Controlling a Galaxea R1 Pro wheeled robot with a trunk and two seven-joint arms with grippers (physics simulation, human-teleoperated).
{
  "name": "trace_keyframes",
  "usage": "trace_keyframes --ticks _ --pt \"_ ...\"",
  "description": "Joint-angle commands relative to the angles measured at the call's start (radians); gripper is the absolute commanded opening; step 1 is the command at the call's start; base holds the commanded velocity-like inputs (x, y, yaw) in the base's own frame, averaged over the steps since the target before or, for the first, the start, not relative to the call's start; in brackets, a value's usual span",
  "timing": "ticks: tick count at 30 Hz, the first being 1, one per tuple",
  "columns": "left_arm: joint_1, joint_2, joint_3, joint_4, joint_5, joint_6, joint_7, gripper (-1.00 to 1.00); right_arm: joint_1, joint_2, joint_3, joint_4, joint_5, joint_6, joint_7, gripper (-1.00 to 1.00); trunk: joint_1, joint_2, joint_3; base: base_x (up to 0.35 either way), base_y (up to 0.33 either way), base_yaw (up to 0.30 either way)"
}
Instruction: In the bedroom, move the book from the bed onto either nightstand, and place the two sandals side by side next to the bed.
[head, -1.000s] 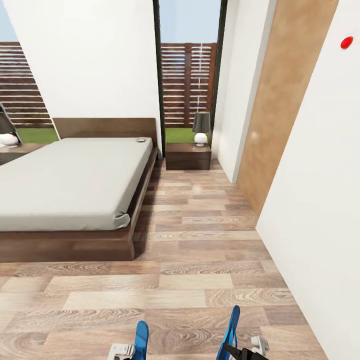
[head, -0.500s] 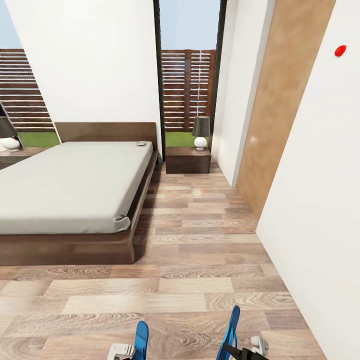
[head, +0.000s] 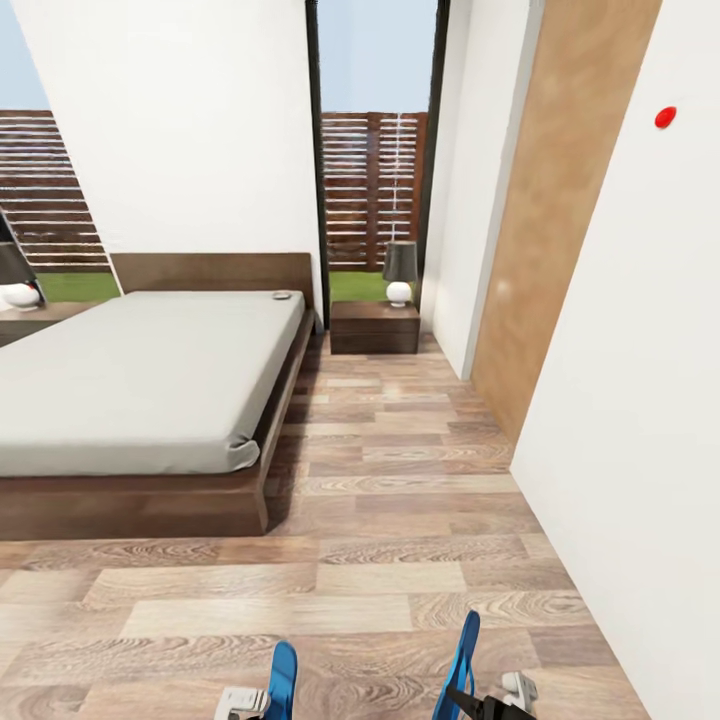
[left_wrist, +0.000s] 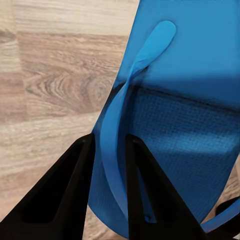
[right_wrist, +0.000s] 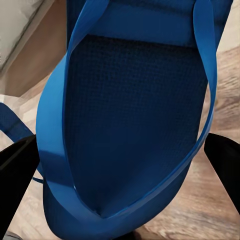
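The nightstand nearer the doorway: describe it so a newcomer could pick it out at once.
Start at the bed with its dark wooden headboard against the white wall. On its window side, across the strip of plank floor, a low dark brown nightstand stands in front of the tall window. It carries a lamp with a dark shade and round white base, fully in view, unlike the stand cut off at the picture's far edge.

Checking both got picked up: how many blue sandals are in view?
2. One sandal in the left gripper, the other sandal in the right gripper.
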Motion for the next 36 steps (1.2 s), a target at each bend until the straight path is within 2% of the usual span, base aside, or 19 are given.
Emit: trace_keyframes --ticks 1,20,36 --pt "-0.001 0.000 0.008 0.001 -0.012 -0.006 0.001 -1.00 -0.002 0.000 -0.001 0.004 0.001 -0.007 0.003 -1.00 0.000 0.000 0.001 0.000 0.000 -0.059" --pt "0.000 0.000 0.007 0.001 -0.012 -0.006 0.001 -1.00 -0.002 0.000 -0.001 0.004 0.001 -0.007 0.003 -1.00 0.000 0.000 0.030 0.000 0.000 -0.066" --pt "0.000 0.000 0.007 0.001 -0.012 -0.003 0.001 -1.00 -0.002 0.000 -0.001 0.004 0.001 -0.007 0.003 -1.00 0.000 0.000 0.033 0.018 0.000 -0.005"
